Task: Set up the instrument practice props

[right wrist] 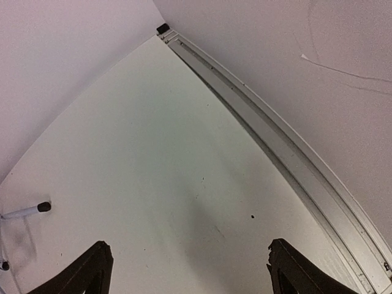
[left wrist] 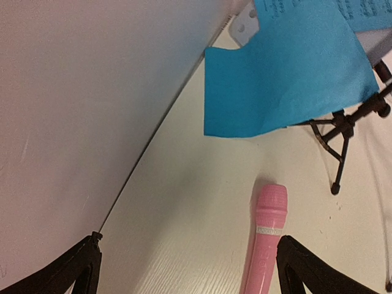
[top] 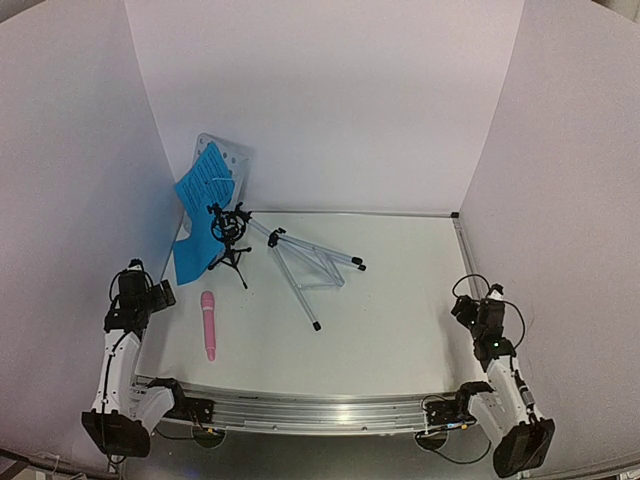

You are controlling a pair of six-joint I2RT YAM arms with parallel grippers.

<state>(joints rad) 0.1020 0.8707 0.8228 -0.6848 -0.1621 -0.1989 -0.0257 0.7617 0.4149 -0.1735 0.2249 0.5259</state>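
Note:
The light-grey music-stand desk (top: 224, 158) leans tipped against the back-left wall, and its silver tripod legs (top: 308, 262) lie flat on the table. Blue sheet-music pages (top: 203, 185) rest on the desk, and one sheet (left wrist: 288, 79) hangs down to the table. The black tripod mic mount (top: 230, 236) stands in front of the sheets. The pink microphone (top: 208, 325) lies loose on the table. My left gripper (top: 158, 296) is open, and the microphone (left wrist: 266, 245) lies just inside its right finger (left wrist: 306, 269). My right gripper (top: 468, 308) is open over bare table at the far right.
White walls close in the table on the left, back and right. An aluminium rail (right wrist: 288, 153) runs along the table's right edge near my right gripper (right wrist: 188, 257). A rubber-capped stand leg tip (right wrist: 27, 210) shows at the left of the right wrist view.

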